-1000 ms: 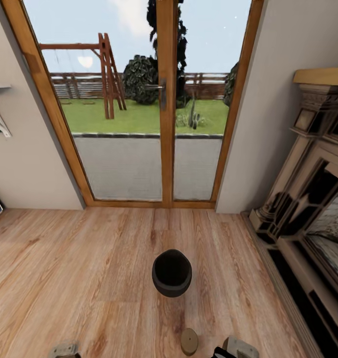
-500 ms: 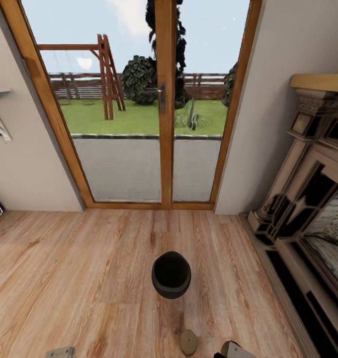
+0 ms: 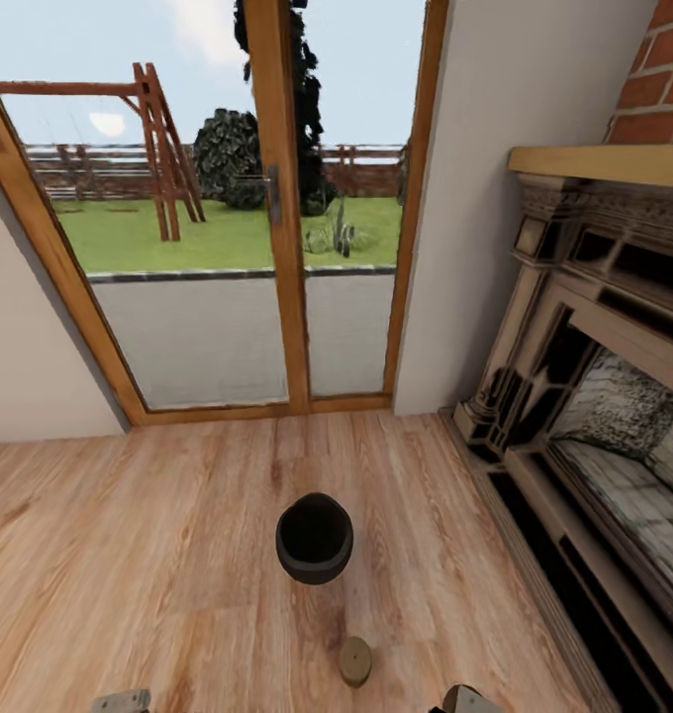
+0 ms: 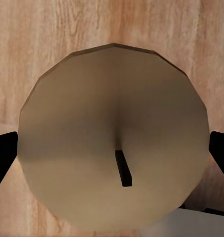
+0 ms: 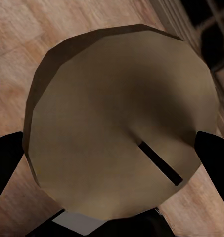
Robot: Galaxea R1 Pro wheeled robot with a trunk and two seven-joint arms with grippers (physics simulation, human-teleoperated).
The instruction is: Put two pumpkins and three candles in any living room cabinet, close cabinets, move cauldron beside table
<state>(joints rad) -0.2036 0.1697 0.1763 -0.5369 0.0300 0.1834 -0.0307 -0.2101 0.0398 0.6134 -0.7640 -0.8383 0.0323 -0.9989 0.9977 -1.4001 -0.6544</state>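
Note:
The black cauldron [image 3: 315, 538] stands upright on the wood floor in front of me, mouth up. A tan candle [image 3: 355, 661] stands on the floor between it and me. In the left wrist view my left gripper [image 4: 112, 153] is shut on a candle [image 4: 112, 98], its black fingers [image 4: 3, 153] pressed against both sides and the dark wick showing. The right wrist view has my right gripper [image 5: 112, 148] shut on another candle [image 5: 116, 98] in the same way. Pumpkins, cabinet and table are out of view.
Wood-framed glass doors [image 3: 277, 297] to a garden close the far side. A carved fireplace [image 3: 594, 416] with a raised hearth runs along the right, under a brick wall [image 3: 668, 59]. Bare wood floor [image 3: 129, 555] spreads left of the cauldron.
The camera has turned right, so doors and cauldron sit further left in the picture and more of the fireplace shows. Cauldron and floor candle have not moved on the floor.

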